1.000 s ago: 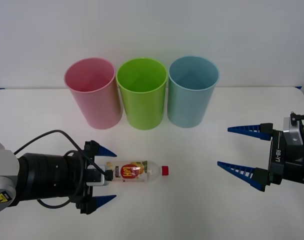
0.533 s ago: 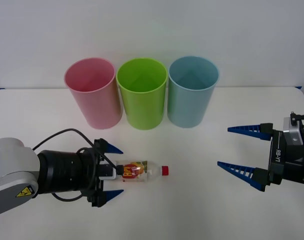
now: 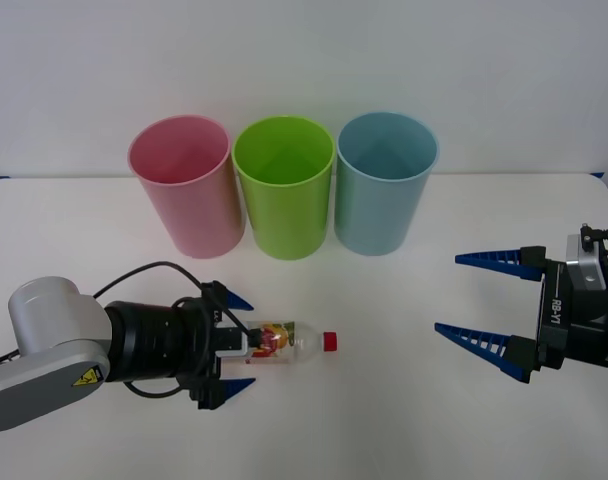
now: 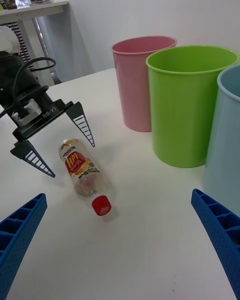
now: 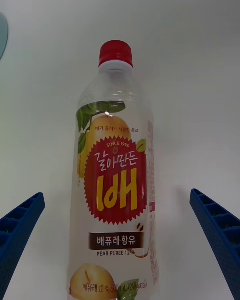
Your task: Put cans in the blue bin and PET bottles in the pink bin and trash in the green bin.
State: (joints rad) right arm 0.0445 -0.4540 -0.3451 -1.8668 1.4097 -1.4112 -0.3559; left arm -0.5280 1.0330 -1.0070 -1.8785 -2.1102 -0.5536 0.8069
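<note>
Left gripper (image 3: 230, 343) gapes around bottle (image 3: 289, 342), cap at 3 o'clock; we judge closing may roll it free.

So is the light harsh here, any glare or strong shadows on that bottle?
Front view: soft, even light, with a faint shadow under the PET bottle between the left tool's open fingers. Left wrist view: pale highlights on the clear plastic, label sharp and readable. Right wrist view: the right tool's near fingers look large.
</note>
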